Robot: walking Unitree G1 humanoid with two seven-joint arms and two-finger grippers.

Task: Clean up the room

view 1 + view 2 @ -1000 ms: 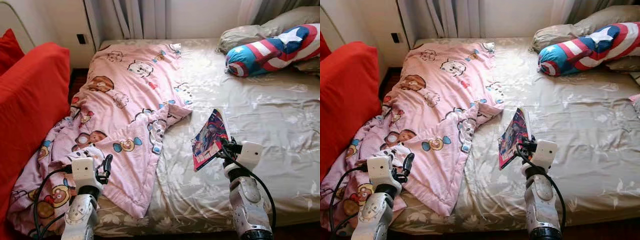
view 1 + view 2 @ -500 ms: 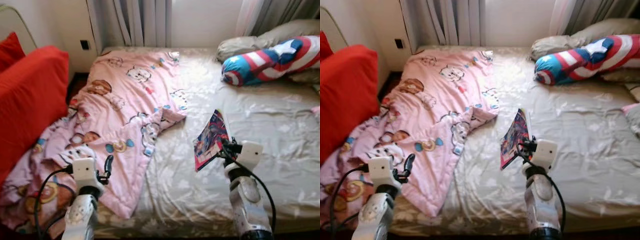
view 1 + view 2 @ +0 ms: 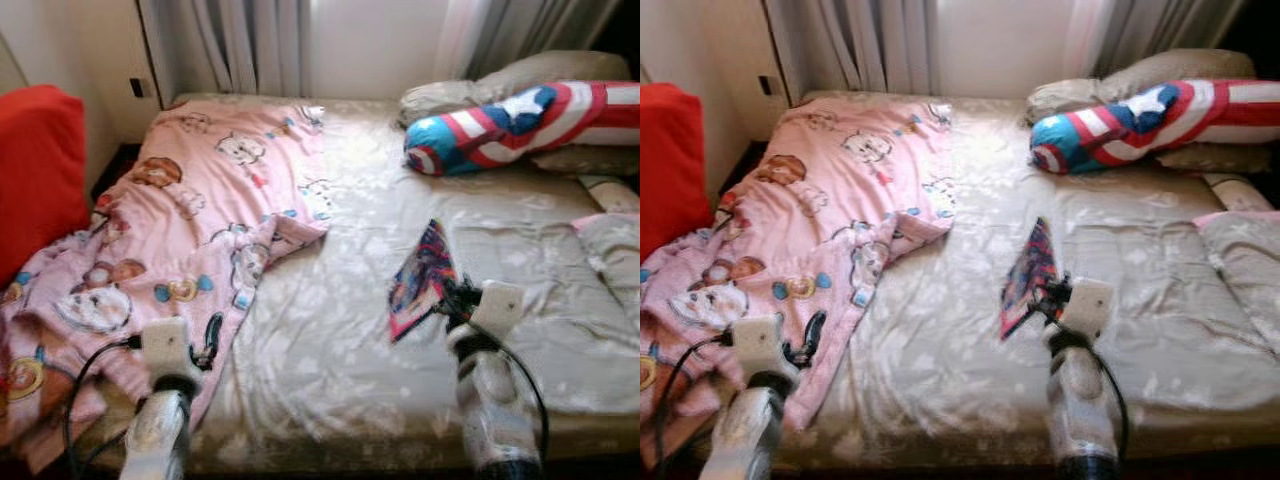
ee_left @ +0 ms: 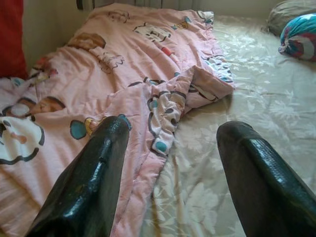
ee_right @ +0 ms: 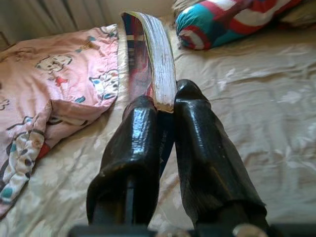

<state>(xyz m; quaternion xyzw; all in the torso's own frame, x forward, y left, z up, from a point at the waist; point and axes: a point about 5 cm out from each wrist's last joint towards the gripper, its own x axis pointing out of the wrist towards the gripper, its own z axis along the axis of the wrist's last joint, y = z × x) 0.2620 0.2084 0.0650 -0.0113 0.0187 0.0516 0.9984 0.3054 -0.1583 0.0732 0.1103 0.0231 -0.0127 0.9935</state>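
Right wrist view looks straight down the two black fingers (image 5: 197, 143) of the right gripper (image 5: 165, 106), which are pressed close together on the lower edge of a book (image 5: 153, 59); its pale page block rises upright from between them, with the colourful cover on the side of the narrower finger. Past the fingertips lies the beige bed (image 5: 256, 98), with a pink blanket (image 5: 54, 84) off to the cover side and a red, white and blue pillow (image 5: 217, 22) far beyond the tips. From the head, the left eye view adds what the wrist cannot: the book's printed cover (image 3: 420, 280) tilted up above the mattress, clear of the sheet, and a grey pillow (image 3: 500, 85) behind the striped one. Left wrist view shows the left gripper (image 4: 173, 131) with its fingers (image 4: 94, 173) spread wide and nothing between them; the blanket's folded edge sits just ahead of the gap, above one finger, and bare sheet lies ahead of the other. The head views take in the red cushion (image 3: 35, 160) beyond the blanket and the curtains (image 3: 240, 45) at the bed's far end.
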